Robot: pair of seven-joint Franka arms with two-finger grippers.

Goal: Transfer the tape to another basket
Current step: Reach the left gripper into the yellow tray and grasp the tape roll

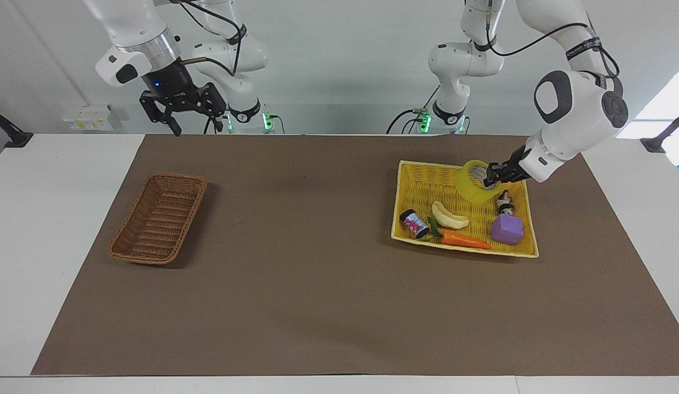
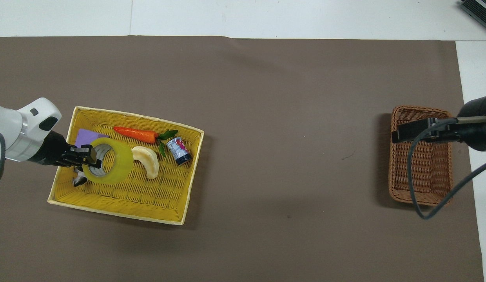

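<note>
left gripper (image 1: 492, 175) clamped on glossy yellow tape roll (image 1: 475, 181), lifted over big yellow woven tray (image 1: 413, 180), banana (image 1: 449, 215) at tape's 7 o'clock, right gripper (image 1: 178, 112) spread wide, hanging above dark brown wicker basket (image 1: 159, 219)

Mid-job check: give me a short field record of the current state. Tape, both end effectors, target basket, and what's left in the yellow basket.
tape: yellow roll, lifted above the yellow basket
left end effector: shut on the tape's rim
right end effector: open, raised, moving
target basket: brown wicker basket, holds nothing, toward the right arm's end
yellow basket contents: banana, carrot, small can, purple block, small figurine
</note>
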